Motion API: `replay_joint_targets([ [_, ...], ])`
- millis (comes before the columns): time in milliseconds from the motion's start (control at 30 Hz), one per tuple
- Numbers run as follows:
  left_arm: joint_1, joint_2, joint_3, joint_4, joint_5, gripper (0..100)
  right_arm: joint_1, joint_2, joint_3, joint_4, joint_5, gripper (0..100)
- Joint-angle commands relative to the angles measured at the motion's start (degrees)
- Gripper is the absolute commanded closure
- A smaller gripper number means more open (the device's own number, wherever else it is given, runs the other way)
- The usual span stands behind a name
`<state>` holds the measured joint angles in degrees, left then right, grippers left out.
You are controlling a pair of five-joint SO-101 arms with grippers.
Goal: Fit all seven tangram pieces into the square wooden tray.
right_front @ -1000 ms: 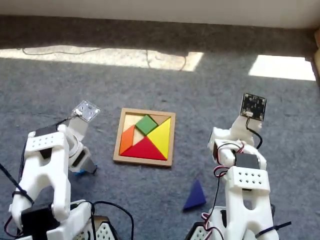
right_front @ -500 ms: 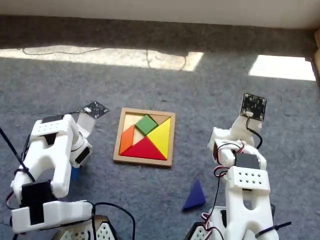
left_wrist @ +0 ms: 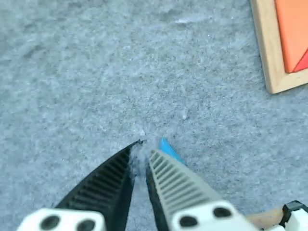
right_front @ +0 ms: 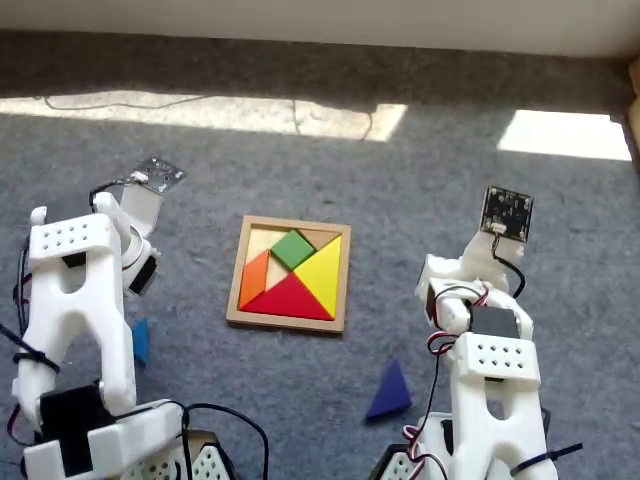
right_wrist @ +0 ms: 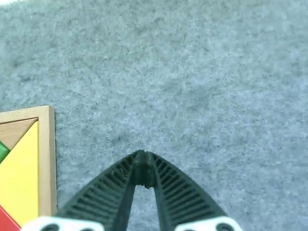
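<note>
The square wooden tray (right_front: 237, 300) lies mid-carpet and holds a green square (right_front: 292, 249), a yellow triangle (right_front: 322, 270), a red triangle (right_front: 288, 298) and an orange piece (right_front: 254, 278). Bare wood shows at its upper left. A light blue piece (right_front: 140, 341) lies on the carpet beside the left arm (right_front: 75, 290). In the left wrist view my left gripper (left_wrist: 146, 148) is slightly open with nothing in it, and the light blue piece (left_wrist: 169, 150) peeks out beside its white finger. A dark blue triangle (right_front: 390, 391) lies left of the right arm (right_front: 485, 350). My right gripper (right_wrist: 142, 155) is shut and empty over carpet, beside the tray's rim (right_wrist: 45, 159).
Grey carpet surrounds the tray, with sunlit patches (right_front: 560, 135) at the back. Cables (right_front: 225, 415) trail by the arm bases at the front. Wrist camera boards (right_front: 507, 210) stick up above each arm. The tray's corner (left_wrist: 269, 62) shows in the left wrist view.
The left arm has swung to the left, away from the tray, and its wrist has risen. The light blue piece now shows more openly on the carpet. The right arm has not moved.
</note>
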<state>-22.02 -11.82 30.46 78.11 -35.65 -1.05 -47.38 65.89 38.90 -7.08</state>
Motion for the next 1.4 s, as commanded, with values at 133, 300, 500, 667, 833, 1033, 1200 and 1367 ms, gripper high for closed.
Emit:
replay_joint_targets([
  [133,-3.1,-22.2,10.5,2.6,12.2,98,0.3,-1.2,-0.7,-1.0,0.7,99.1],
  [300,-7.4,-28.6,20.3,2.4,12.7,79,0.3,-1.2,-0.7,-1.0,0.7,99.1],
  [500,-8.7,-29.1,30.5,-7.0,12.6,74,0.3,-1.2,-0.7,-1.0,0.7,99.1],
  [667,-8.6,-29.1,35.7,-14.3,12.8,74,0.3,-1.2,-0.3,-1.0,0.7,99.1],
  [833,-8.4,-27.4,36.5,-15.7,12.8,74,0.3,-1.2,-0.3,-1.0,0.7,99.1],
  [1033,-8.7,-16.0,31.1,-17.4,13.4,74,0.3,-1.2,-0.3,-1.0,0.7,99.1],
  [1200,-8.7,-9.3,26.1,-17.7,15.6,75,0.3,-1.2,-0.3,-1.0,0.7,99.1],
  [1367,-8.7,-3.5,22.2,-17.3,15.6,75,0.4,-1.2,-0.3,-1.0,0.7,99.1],
])
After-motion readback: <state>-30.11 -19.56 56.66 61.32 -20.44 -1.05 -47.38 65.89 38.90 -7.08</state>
